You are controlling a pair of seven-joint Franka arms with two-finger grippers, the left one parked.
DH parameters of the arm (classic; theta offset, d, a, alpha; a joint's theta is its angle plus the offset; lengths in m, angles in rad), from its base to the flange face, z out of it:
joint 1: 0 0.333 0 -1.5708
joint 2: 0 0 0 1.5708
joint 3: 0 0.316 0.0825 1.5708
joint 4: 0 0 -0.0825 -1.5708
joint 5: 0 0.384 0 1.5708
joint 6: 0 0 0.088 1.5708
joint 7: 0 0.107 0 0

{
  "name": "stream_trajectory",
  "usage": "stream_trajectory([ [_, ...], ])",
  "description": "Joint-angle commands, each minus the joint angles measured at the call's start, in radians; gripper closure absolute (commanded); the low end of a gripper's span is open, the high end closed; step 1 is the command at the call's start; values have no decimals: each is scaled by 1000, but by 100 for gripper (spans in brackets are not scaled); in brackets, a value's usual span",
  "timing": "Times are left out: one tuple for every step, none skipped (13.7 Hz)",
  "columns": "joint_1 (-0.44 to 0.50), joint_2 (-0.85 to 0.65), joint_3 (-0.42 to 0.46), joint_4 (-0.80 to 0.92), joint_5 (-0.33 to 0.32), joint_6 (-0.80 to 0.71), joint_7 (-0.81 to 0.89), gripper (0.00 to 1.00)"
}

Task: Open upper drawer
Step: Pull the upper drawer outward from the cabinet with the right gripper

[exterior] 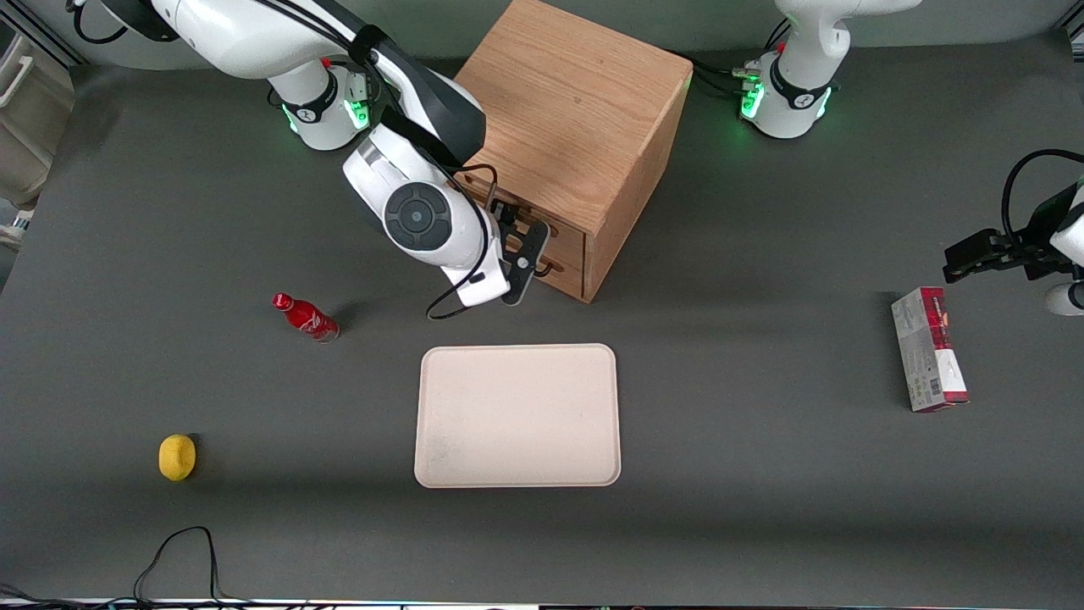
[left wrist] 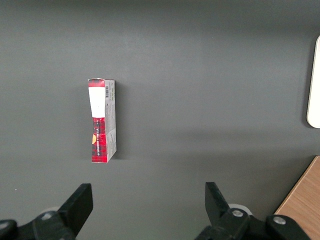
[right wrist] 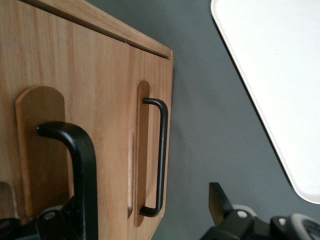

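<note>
Front view: the cabinet stands near the desk's edge farthest from the front camera; the upper drawer looks closed. The gripper hangs directly in front of it.
Left wrist view: only a red carton near the parked arm's end, a tray edge and a corner of the cabinet; no drawer.
Right wrist view: the fingers are spread, one beside the upper drawer's handle, clasping nothing; the lower handle is untouched.
Handling: rigid wood, probably light and sliding; grip the thin, stiff wire handle at its middle.
</note>
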Motion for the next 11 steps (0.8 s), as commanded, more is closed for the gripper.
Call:
stream_trajectory([
  [-8, -2, -24, 42, -83, 13, -22, 0],
  [-8, 0, -39, 47, -103, 15, -24, 0],
  [-8, 6, -59, 61, -108, 15, -25, 0],
  [-9, 12, -76, 82, -111, 15, -25, 0],
  [-12, 15, -91, 94, -119, 15, -25, 0],
  [-17, 20, -99, 99, -130, 15, -27, 0],
  [-29, 27, -108, 107, -139, 15, -41, 0],
  [-31, 35, -122, 125, -139, 15, -58, 0],
  [-31, 43, -148, 140, -137, 15, -73, 0],
  [-34, 49, -166, 153, -133, 15, -90, 0],
  [-34, 50, -177, 159, -131, 15, -101, 0],
])
